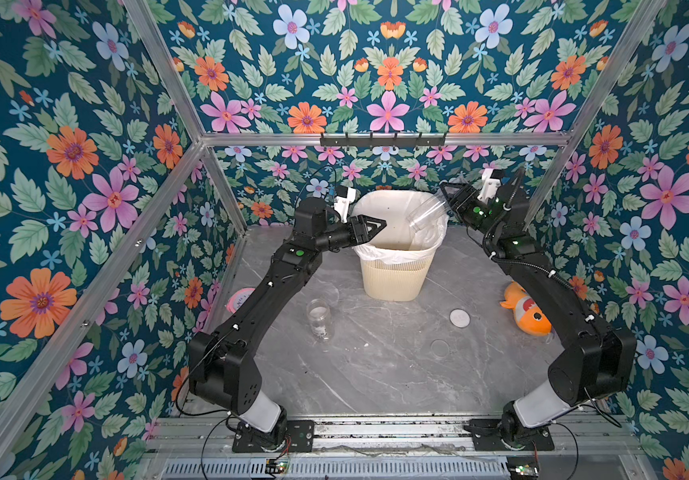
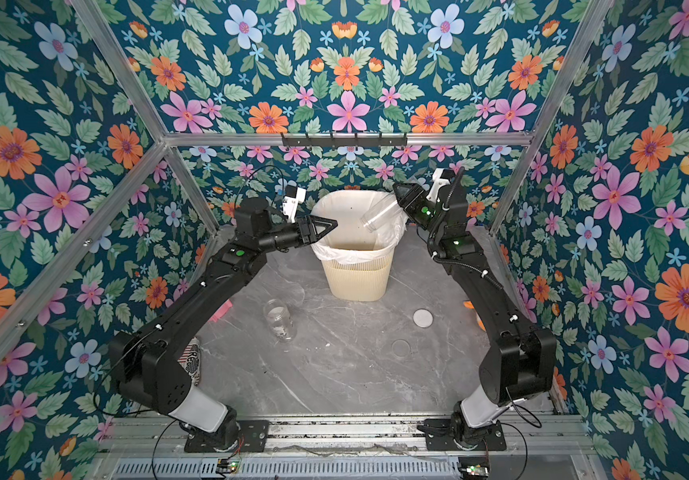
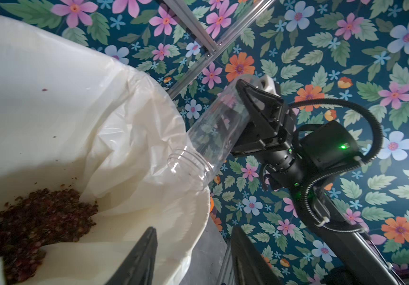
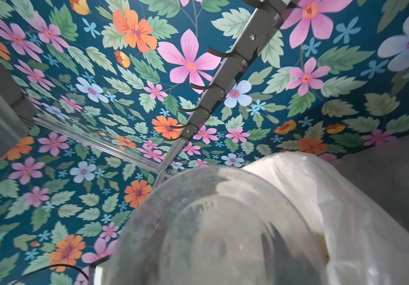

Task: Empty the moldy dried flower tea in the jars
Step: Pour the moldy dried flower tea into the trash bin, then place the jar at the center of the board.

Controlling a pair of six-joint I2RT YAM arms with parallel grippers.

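Jar [image 1: 318, 318] upright on grey marble tabletop [image 1: 376, 370]; floral wallpaper [image 1: 64, 199] all round.

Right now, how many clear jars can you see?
2. The held jar tilts mouth-down over the bin, in the right gripper; the standing jar is upright, lidless, on the table. None appears hidden.

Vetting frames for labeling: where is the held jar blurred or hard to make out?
Right wrist: held jar fills the lower frame, soft and smeary, wallpaper behind sharp. Left wrist: jar crisp, wallpaper showing through it. Both top views: small, faint against the white bin liner.
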